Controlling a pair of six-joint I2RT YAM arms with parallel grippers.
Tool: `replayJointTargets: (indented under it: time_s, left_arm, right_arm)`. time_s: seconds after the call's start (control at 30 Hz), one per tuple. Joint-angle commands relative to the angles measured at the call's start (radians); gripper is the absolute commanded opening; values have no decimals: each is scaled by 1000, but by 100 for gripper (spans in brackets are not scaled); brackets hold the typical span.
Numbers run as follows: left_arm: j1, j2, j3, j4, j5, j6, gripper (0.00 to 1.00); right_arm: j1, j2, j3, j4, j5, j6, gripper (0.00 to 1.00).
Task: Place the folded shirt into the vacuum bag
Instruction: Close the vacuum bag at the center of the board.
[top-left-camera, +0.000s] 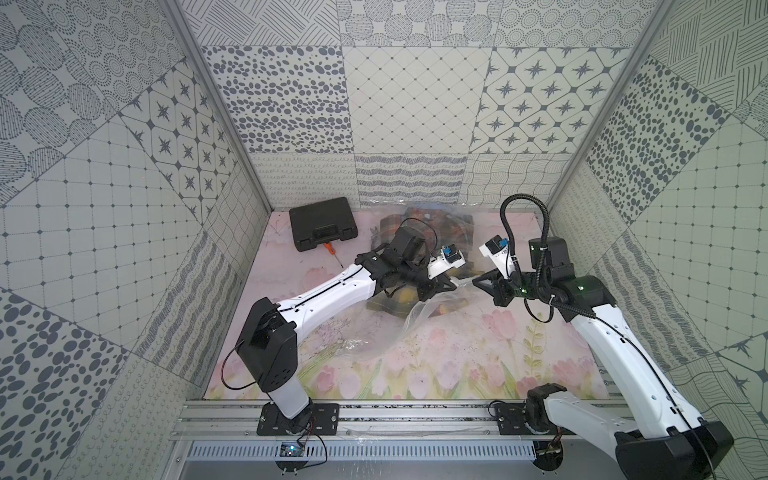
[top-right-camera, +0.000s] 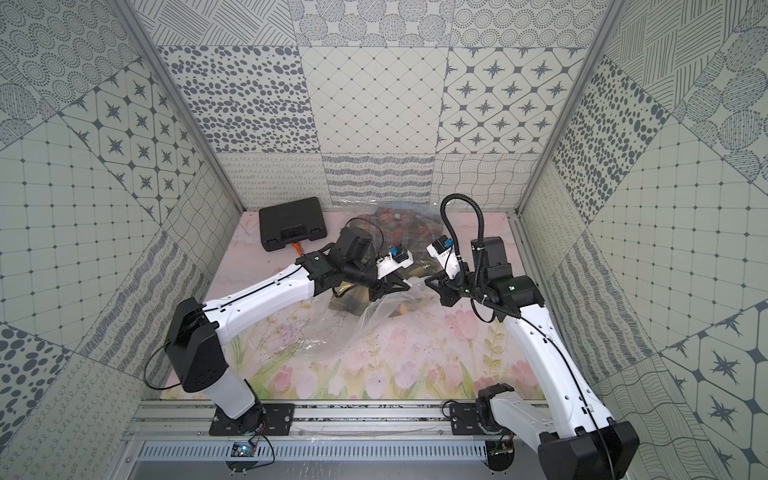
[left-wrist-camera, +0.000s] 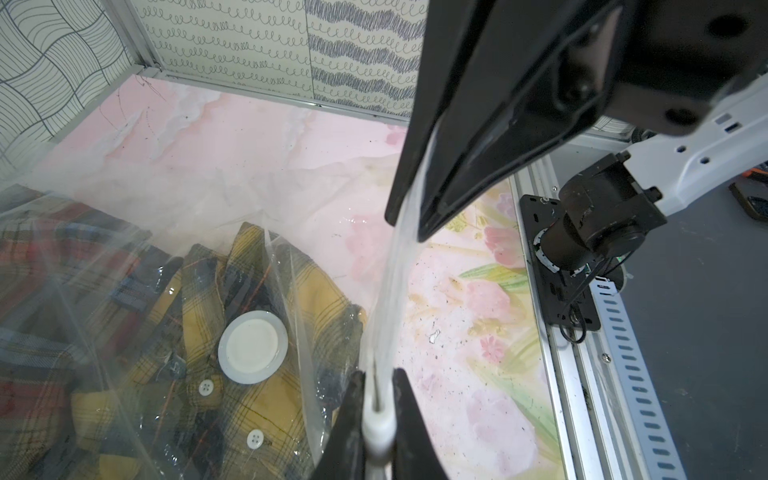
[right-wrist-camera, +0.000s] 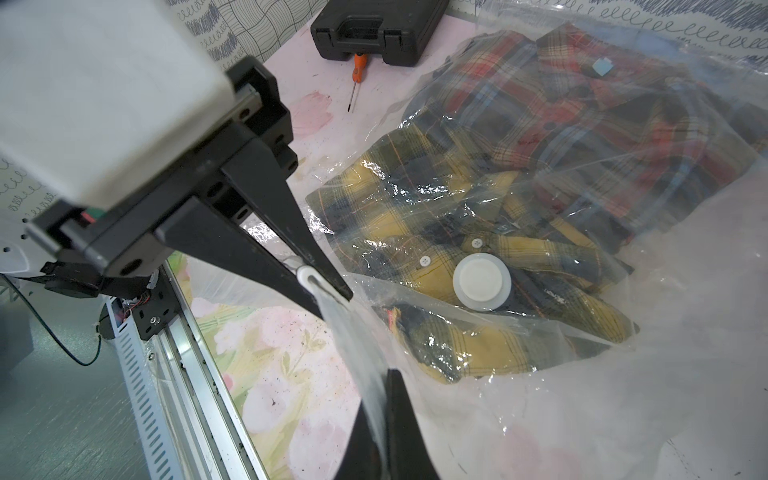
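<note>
One vacuum bag (right-wrist-camera: 685, 332), judged limp and slippery, is clamped at its stiffer rim (left-wrist-camera: 395, 291), near the valve cap (right-wrist-camera: 482, 281), by left gripper (left-wrist-camera: 377, 386) and right gripper (left-wrist-camera: 405, 226).

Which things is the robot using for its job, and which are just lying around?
For the job: vacuum bag, its white valve cap, yellow plaid shirt and red plaid shirt inside it, left gripper and right gripper, both pinching the bag's edge.
Just lying around: black tool case, orange screwdriver.
</note>
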Motion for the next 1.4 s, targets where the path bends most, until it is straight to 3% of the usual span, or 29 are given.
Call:
replayJointTargets:
  time_s: [0.0, 0.13, 0.23, 0.4, 0.5, 0.77, 1.1, 1.37]
  left_arm:
    - [13, -15, 11, -273, -45, -22, 7]
    - [-4, -39, 2, -175, 17, -80, 26]
    - [-3, -66, -29, -79, -5, -110, 42]
    - [-19, -90, -76, 151, -1, -205, 50]
    - [-36, -84, -84, 224, -31, -195, 53]
    - [-35, -70, -79, 295, -74, -173, 45]
    - [-34, -54, -79, 312, -58, -162, 17]
    - [-24, -54, -85, 268, -88, -124, 13]
  right_arm:
    - [-28, -45, 43, 117, -11, 25, 0]
    - [-18, -36, 45, 99, -28, 19, 0]
    - [-10, -37, 44, 96, -39, 17, 0]
    - [-4, -29, 49, 95, -55, 17, 0]
    - [-1, -28, 50, 92, -54, 17, 0]
    - [0, -31, 52, 84, -56, 15, 0]
    - [0, -26, 63, 81, -55, 15, 0]
    - [-1, -28, 66, 84, -42, 19, 0]
